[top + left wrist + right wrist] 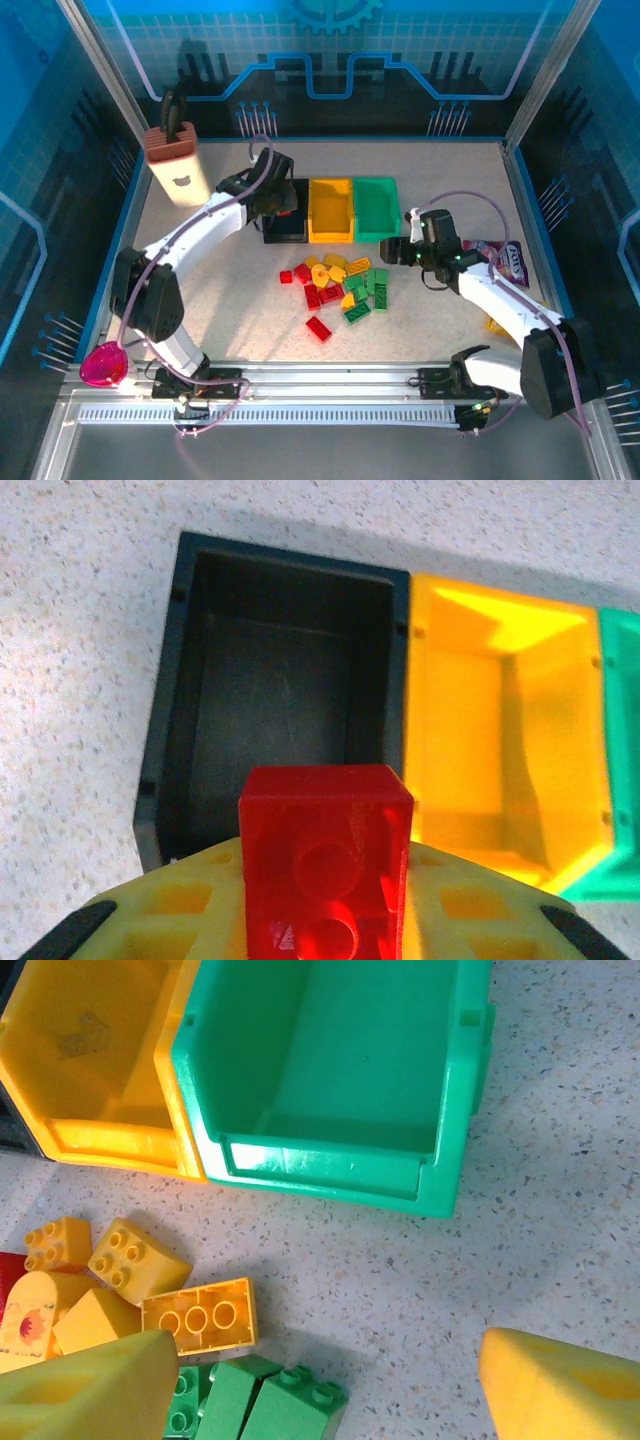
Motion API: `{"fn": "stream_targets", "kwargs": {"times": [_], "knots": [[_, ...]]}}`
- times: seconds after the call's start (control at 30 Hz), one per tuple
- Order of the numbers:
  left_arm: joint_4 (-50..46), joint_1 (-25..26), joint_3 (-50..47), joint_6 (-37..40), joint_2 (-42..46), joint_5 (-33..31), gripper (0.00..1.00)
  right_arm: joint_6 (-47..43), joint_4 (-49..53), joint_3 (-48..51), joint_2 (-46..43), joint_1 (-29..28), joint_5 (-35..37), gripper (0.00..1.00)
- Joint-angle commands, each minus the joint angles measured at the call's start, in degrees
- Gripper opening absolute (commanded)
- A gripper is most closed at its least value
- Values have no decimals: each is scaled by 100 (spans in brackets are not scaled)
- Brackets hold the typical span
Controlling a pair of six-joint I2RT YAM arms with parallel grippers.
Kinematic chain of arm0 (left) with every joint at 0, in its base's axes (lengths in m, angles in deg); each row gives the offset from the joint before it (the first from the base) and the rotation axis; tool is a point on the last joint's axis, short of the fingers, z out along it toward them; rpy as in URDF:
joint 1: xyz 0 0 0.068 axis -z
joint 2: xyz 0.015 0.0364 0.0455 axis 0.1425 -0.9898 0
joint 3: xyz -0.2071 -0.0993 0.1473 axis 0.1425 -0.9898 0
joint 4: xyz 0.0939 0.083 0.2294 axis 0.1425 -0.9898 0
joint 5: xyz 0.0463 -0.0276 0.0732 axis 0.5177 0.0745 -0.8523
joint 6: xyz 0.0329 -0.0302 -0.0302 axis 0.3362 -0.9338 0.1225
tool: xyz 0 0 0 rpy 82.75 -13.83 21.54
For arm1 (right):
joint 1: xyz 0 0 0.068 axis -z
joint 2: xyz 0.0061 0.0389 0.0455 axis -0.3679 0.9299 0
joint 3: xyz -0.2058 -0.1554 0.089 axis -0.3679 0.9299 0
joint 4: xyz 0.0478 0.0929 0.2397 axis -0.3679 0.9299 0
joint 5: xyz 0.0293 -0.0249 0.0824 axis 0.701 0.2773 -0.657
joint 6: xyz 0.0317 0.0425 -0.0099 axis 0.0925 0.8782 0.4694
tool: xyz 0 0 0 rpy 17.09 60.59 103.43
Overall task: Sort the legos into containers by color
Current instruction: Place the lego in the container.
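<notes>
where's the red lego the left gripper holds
In the left wrist view the red lego is clamped in the left gripper, poised over the near edge of the black bin, with the yellow bin to its right.

- Left arm [200, 228] up on my feed: glossy white shells between chunky black joints.
- Pale lilac cable [270, 160] looping off its wrist.
- Right arm [497, 298], same build: white links, black joint housings, and its own lilac cable [470, 196].
- I see tiny green lights on its black wrist [452, 258].
- Left fingers [180, 905]: yellow, square cut-outs, black outer corners.
- Right fingers [85, 1390]: plain yellow wedges.
</notes>
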Motion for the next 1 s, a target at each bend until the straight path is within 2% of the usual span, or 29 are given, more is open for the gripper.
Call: {"fn": "stream_targets", "kwargs": {"times": [0.0,0.2,0.53,0.57,0.77,0.87,0.97], "knots": [[44,-256,400,355,-391,249,26,-32,15,151,-272,-68,-6,80],[52,-516,857,469,-1049,450,26,-107,492,-73,-255,-70,58,78],[-91,-567,1439,585,-1746,572,28,-103,459,42,-466,-79,-101,78],[-134,-563,1478,583,-1777,586,32,-111,463,29,-479,-79,-131,78],[-166,-549,1319,579,-1371,586,74,-187,480,-7,-536,-169,-344,82],[46,-527,899,576,-803,680,77,-331,582,-139,-511,-388,-368,83],[435,-488,148,555,-50,716,76,-515,761,-382,-437,-853,-192,83]]}}
